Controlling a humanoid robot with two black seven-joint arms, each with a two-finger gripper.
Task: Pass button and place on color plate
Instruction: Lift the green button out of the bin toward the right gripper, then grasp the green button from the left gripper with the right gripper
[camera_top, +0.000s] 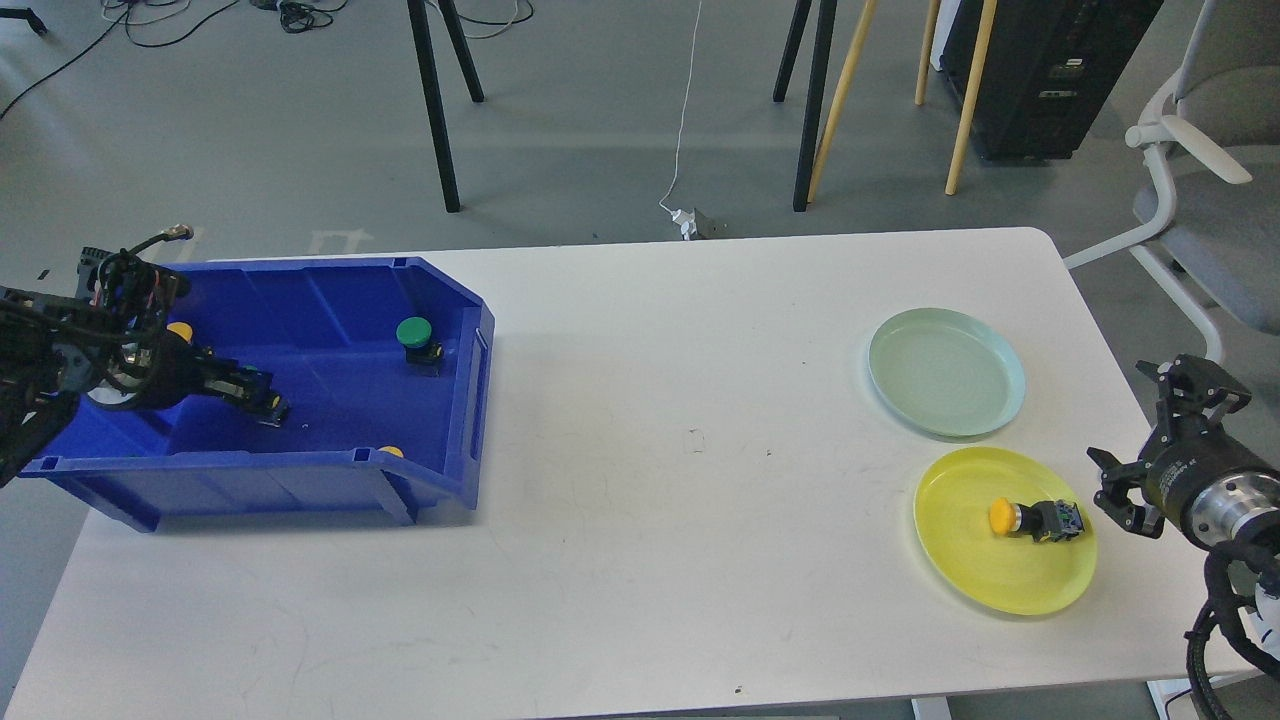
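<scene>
1. Two buttons matter: yellow button (1035, 519) lies on the yellow plate (960, 570), green button (417, 342) stands upright in the blue bin (300, 480).
2. Left gripper (262, 398) is nearer the green button, which sits at its 2 o'clock; jaw state unclear.
3. Right gripper (1150, 450) has its jaws apart, holding nothing.

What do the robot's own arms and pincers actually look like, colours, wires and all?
Both arms are black. The left pincer ends in two slim black fingers, behind a rounded black body wrapped in loose black cables and coloured wires. The right pincer is a chunky black claw on a black cylinder bearing small white lettering, followed by a shiny silver ring and black cabling.
</scene>
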